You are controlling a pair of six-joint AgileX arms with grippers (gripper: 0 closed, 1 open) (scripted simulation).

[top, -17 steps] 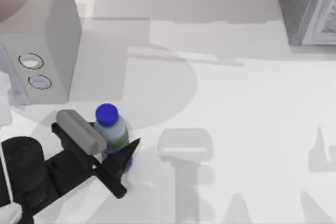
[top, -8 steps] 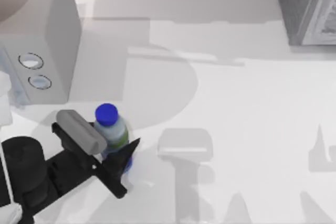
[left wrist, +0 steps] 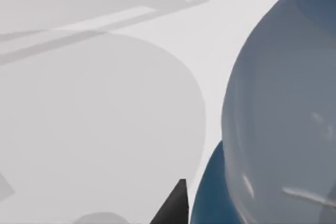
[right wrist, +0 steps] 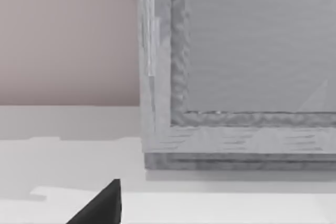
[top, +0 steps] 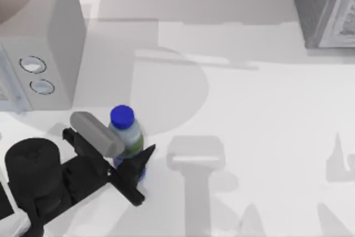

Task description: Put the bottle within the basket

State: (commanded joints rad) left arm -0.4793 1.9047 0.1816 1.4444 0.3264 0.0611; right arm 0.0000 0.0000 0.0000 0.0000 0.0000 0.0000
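White desk [top: 260, 109] near your left: left claw [top: 128, 147] clamped around the bottle [top: 126, 135], not yet in the grey basket [top: 324, 6] far right.

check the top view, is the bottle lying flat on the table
No, the bottle stands upright, its blue cap facing up, between the fingers of the left gripper near the table's front left.

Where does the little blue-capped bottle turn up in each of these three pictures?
Top view: the bottle stands near the table's front left, between the left gripper fingers.
Left wrist view: its clear body looms close, the dark blue lower part below.
Right wrist view: not in it.
Shared landmark: the white table.
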